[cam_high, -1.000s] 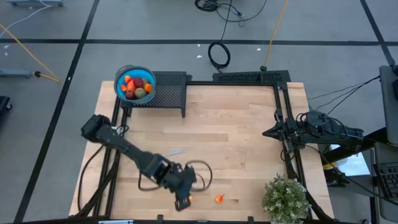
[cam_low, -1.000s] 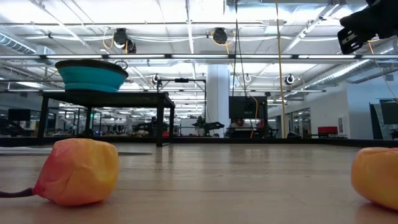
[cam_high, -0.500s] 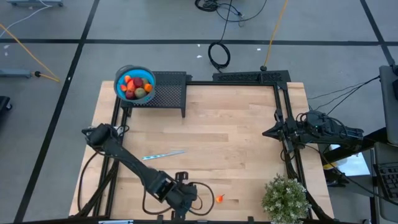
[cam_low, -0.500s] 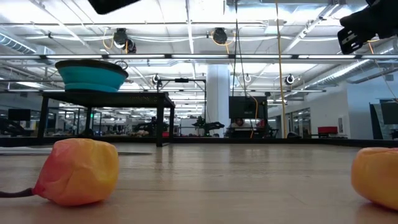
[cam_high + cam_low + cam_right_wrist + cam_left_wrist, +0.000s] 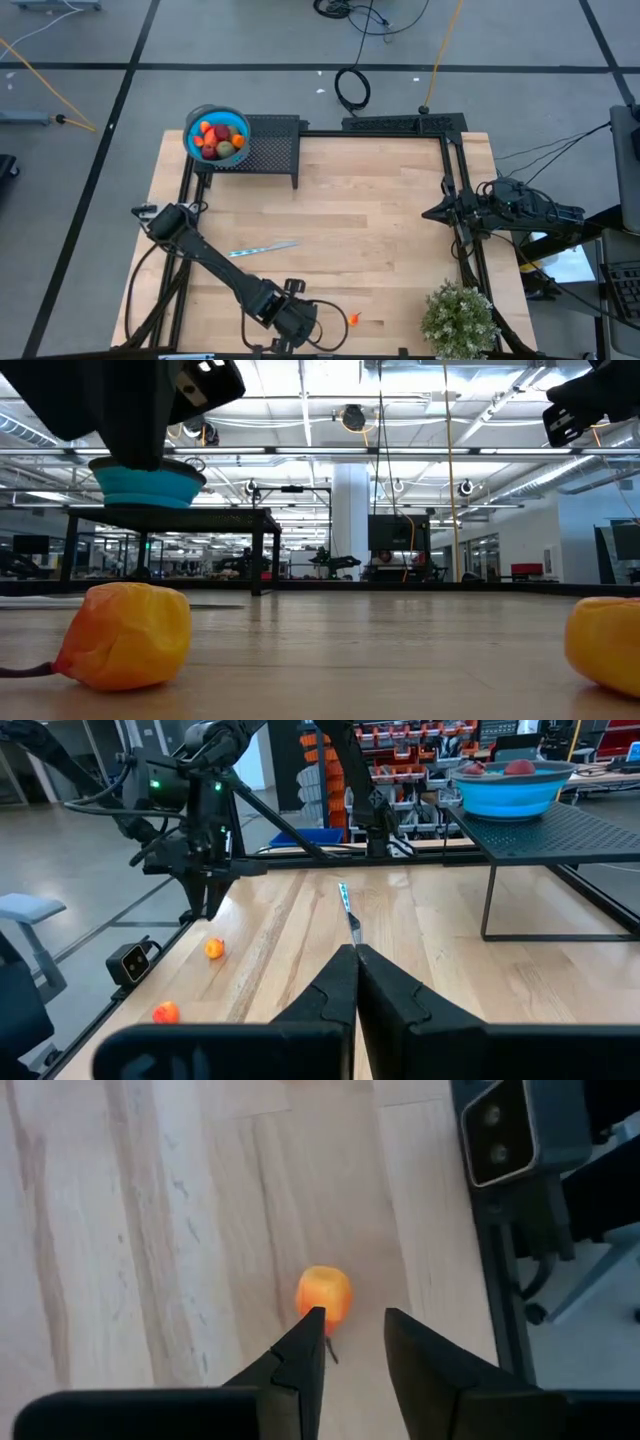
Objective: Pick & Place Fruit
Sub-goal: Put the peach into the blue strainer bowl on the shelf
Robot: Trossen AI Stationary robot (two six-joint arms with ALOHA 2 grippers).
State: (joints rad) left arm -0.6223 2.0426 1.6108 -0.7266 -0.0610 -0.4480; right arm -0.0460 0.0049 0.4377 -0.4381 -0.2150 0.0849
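Pale wood planks make up the counter (image 5: 380, 230), framed by dark rails, with a black mesh stand (image 5: 272, 148) at its far left corner. On that stand sits a blue bowl (image 5: 216, 133) already filled with fruit (image 5: 220, 141): red, orange and one greenish-brown piece. A slim silver knife (image 5: 264, 248) lies flat on the wood, well apart from everything else, and a potted plant (image 5: 458, 318) stands at the near right corner.

At the near edge, the left hand (image 5: 348, 1330) hovers above a small orange fruit (image 5: 323, 1293), fingers partly spread and empty; in the left wrist view the fruit sits just beyond the left fingertip (image 5: 310, 1323), not between the two. A second small orange fruit (image 5: 352, 320) rests on the wood a little to the right of that arm's wrist. In the low view both orange pieces sit on the wood, one at each side.

Over the right side of the counter, the right hand (image 5: 353, 957) waits with its fingers pressed together, holding nothing.
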